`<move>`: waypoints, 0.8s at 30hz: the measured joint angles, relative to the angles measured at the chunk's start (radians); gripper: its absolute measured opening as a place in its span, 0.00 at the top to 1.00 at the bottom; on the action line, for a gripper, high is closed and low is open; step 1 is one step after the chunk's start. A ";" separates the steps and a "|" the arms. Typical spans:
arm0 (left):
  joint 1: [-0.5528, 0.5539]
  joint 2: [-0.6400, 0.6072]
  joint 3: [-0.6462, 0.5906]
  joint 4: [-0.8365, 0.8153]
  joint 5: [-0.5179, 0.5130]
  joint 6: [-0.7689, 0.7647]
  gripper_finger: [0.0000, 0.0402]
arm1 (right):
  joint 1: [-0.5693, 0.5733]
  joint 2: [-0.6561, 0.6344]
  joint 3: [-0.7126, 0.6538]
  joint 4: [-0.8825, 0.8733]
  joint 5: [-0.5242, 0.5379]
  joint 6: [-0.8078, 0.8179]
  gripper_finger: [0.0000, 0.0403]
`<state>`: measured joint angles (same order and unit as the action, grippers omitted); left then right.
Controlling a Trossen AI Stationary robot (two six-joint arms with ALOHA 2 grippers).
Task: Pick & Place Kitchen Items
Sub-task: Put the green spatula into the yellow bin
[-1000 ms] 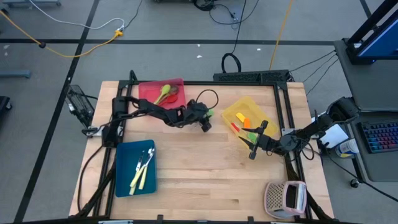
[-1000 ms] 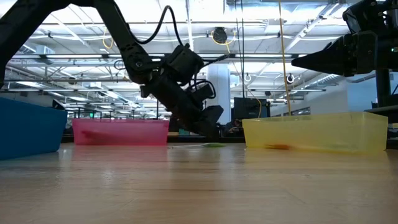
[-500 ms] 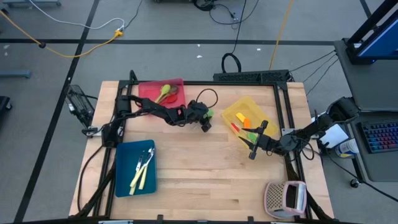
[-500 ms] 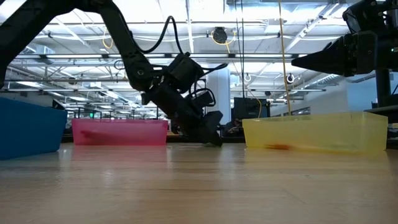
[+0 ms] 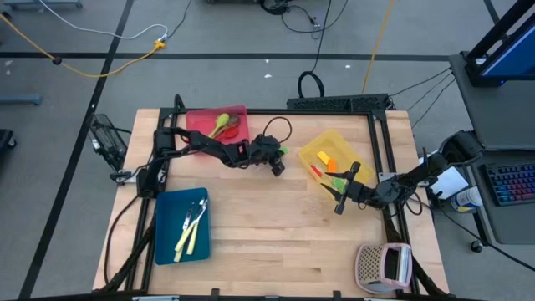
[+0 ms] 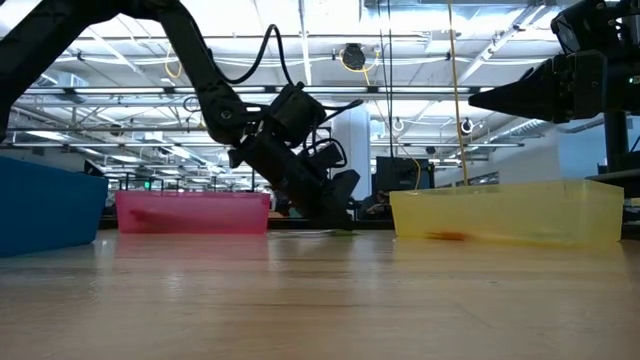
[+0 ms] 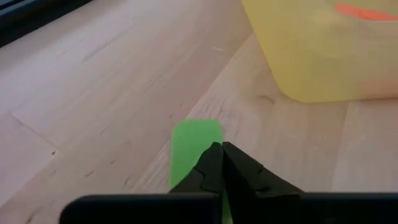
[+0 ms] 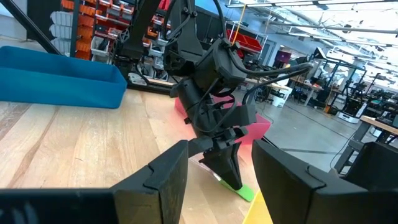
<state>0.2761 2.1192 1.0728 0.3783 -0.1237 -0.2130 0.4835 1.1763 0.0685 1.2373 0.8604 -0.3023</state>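
A green-headed spatula (image 7: 191,148) lies on the wood between the red tray (image 5: 197,122) and the yellow tray (image 5: 311,150). My left gripper (image 5: 277,166) is down at the table there, shut at the spatula's head. The same green head (image 8: 241,189) shows under its fingertips in the right wrist view. My right gripper (image 5: 338,206) hangs open above the table by the yellow tray's near edge, with nothing between its fingers. Green spoons (image 5: 220,124) lie in the red tray, and orange and green pieces (image 5: 324,159) in the yellow one. My left gripper has its fingertips (image 7: 214,163) closed together on the near end of the spatula's green head (image 7: 186,168). The fingers slant down from the table's left and from above. The spatula lies flat on the table. The fingers themselves hide what is between them.
A blue tray (image 5: 165,244) with cream-handled knives (image 5: 189,231) stands at the near left. A pinkish perforated box (image 5: 383,266) sits at the near right corner. Bare wood lies across the table's middle and near side.
My left gripper has gone down a little onto the table at the green spatula, which has stayed where it lay.
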 joint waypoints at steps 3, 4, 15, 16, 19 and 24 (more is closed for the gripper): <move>-0.003 0.002 -0.001 0.012 -0.006 0.000 0.99 | 0.000 0.000 0.000 0.000 0.000 0.001 0.58; -0.003 0.002 -0.001 0.012 -0.006 0.001 0.99 | 0.000 0.000 0.000 0.000 0.000 0.001 0.58; -0.004 0.008 -0.004 0.141 -0.030 0.101 0.71 | 0.000 0.000 0.000 -0.001 0.000 0.002 0.58; -0.004 0.008 -0.004 0.141 -0.043 0.112 0.67 | 0.000 0.000 0.000 -0.001 0.000 0.002 0.58; -0.003 0.008 -0.004 0.123 -0.075 0.146 0.55 | 0.000 0.000 0.000 -0.001 0.000 0.002 0.58; -0.004 0.006 -0.003 0.082 -0.087 0.190 0.45 | 0.000 0.000 0.000 -0.001 0.000 0.002 0.58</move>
<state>0.2726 2.1254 1.0695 0.4601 -0.2111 -0.0235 0.4835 1.1766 0.0685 1.2366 0.8604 -0.3004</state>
